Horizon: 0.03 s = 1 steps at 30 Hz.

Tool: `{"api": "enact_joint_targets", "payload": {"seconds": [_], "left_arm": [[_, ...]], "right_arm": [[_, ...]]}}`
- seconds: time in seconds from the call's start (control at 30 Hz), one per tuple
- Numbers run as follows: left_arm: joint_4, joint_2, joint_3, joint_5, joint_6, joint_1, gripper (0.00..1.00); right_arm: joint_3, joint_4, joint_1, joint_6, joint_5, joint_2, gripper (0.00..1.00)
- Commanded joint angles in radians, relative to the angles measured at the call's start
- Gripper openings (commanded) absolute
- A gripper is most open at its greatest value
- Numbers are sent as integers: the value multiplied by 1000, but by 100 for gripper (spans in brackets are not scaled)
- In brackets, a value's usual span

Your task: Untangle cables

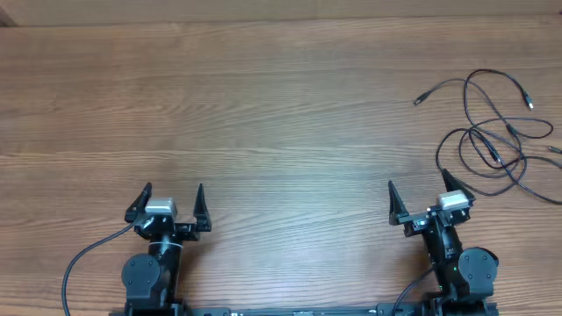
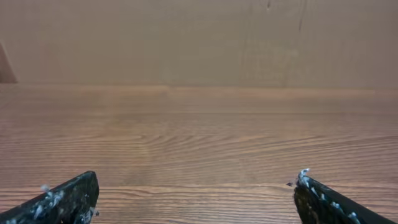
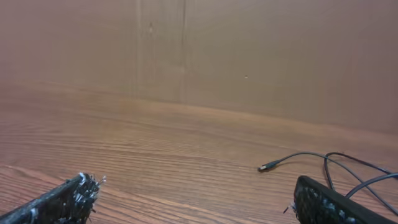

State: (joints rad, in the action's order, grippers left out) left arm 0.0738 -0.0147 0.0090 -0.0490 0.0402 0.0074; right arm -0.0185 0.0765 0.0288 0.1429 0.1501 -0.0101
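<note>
Your overhead view cuts off part of the tangle. The thin black cables with small silver-tipped plugs [image 1: 493, 151] lie at the 2 o'clock corner of the light brown wood-grain table [image 1: 263, 105], and at least one strand runs out past the right edge of the frame. Where the loops cross in the middle of the bundle, you cannot tell which strand lies over which, or how many cables there are.

The right wrist camera shows you only a small piece of them. One plug end and a few curving strands [image 3: 311, 154] sit at its 4 o'clock, partly hidden behind the right-hand finger and cut off by the frame edge. The left wrist camera shows bare table and a plain brown wall behind it, with no cable in sight. Only the overhead view gives you the whole spread, with one loose plug end reaching toward 12 o'clock of the right arm.

Your left black two-finger gripper [image 1: 174, 189] [image 2: 198, 180] has its fingers spread wide and holds nothing. Your right black two-finger gripper [image 1: 417, 181] [image 3: 194, 183] is spread just as wide and is also empty. From overhead, its outer fingertip sits just beside the nearest cable loop, but you cannot tell whether they touch.
</note>
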Motion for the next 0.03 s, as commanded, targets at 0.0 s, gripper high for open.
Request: {"api": "enact_joint_targets", "payload": {"seconds": [0.0], "left_arm": [[0, 10, -4, -14, -29, 5, 100]], "right_arm": [[10, -5, 8, -3, 0, 7, 100]]}}
